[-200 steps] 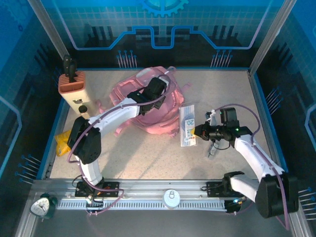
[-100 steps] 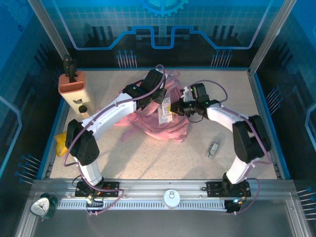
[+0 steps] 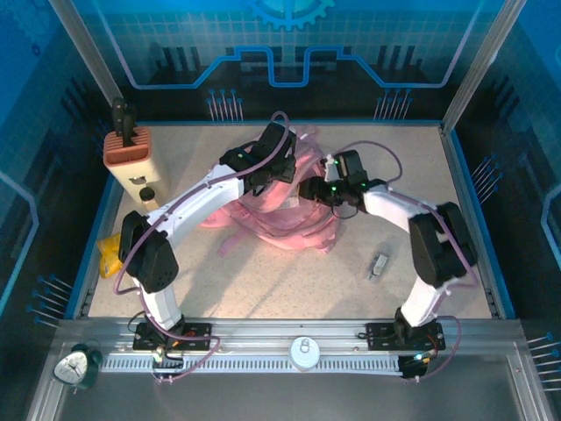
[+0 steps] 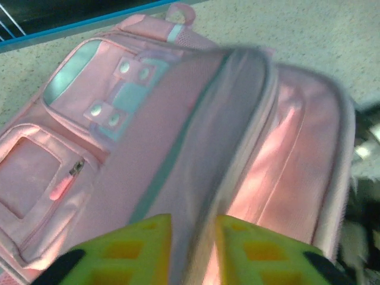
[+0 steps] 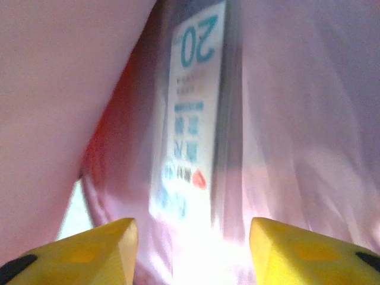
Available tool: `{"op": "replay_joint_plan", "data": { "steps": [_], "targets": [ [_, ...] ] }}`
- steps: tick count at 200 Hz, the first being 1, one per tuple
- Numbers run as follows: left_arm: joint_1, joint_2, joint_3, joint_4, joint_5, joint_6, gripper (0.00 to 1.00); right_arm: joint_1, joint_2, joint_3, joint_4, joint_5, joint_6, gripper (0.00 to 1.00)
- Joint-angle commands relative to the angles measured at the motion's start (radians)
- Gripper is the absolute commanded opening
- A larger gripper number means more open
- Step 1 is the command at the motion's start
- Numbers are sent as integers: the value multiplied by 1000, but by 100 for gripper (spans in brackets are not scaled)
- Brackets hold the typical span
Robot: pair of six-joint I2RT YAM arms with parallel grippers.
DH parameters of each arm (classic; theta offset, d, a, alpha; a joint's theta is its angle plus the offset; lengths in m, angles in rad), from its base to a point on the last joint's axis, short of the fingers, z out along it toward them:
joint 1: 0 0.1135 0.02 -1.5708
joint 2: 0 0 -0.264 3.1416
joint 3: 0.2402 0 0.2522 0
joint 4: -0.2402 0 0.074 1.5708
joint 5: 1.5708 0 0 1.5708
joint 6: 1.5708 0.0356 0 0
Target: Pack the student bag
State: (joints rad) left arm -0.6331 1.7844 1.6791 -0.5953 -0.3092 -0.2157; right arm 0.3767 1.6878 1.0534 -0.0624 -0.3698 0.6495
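Left end effector (image 4: 194, 240) sits at the mouth of the student bag (image 3: 282, 217). Its yellow-green fingers (image 4: 139, 252) stand a little apart w/ the bag's rim running between them; can't tell if they nip the fabric or just straddle it. Right end effector (image 5: 193, 237) is in among the pink fabric, fingers spread wide, nothing pinched. A flat printed packet (image 5: 191, 113) marked "20" stands just ahead of the gap, pink fabric on both sides of it. Top view: bag lies crumpled near desk (image 3: 263, 281) centre, a bit toward 12 o'clock, straps trailing toward 7 and 5 o'clock. Left arm reaches it from 8 o'clock, right arm from 4 o'clock, left tip over the bag's upper middle, right tip at its 3 o'clock side. Left wrist view: front pockets face up, main compartment gapes. Small grey item (image 3: 379, 265) lies on the desk at 4 o'clock of the bag, well apart. Orange block (image 3: 128, 151) at 10 o'clock corner, yellow thing (image 3: 109, 254) at 8 o'clock edge
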Motion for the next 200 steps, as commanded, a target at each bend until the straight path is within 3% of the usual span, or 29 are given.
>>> {"op": "replay_joint_plan", "data": {
  "steps": [1,21,45,83,124,169,200],
  "targets": [
    [15,-103,-72,37,60,-82,35,-5,-158,-86,-40,63,-80,55],
    [55,-207,-226,67,99,-196,44,-10,-259,-155,-100,82,-102,59],
    [133,-328,-444,162,166,-347,48,-10,-328,-231,-110,17,-95,62],
    [289,-347,-637,263,291,-487,51,-42,-368,-272,-221,45,-88,69],
    [322,-219,-627,369,441,-546,51,-39,-407,-309,-223,16,-78,69],
    [319,-98,-601,371,429,-624,45,-55,-441,-316,-342,40,-104,65],
    [317,-79,-632,390,361,-660,38,-81,-501,-328,-469,74,-151,64]
  ]
}}
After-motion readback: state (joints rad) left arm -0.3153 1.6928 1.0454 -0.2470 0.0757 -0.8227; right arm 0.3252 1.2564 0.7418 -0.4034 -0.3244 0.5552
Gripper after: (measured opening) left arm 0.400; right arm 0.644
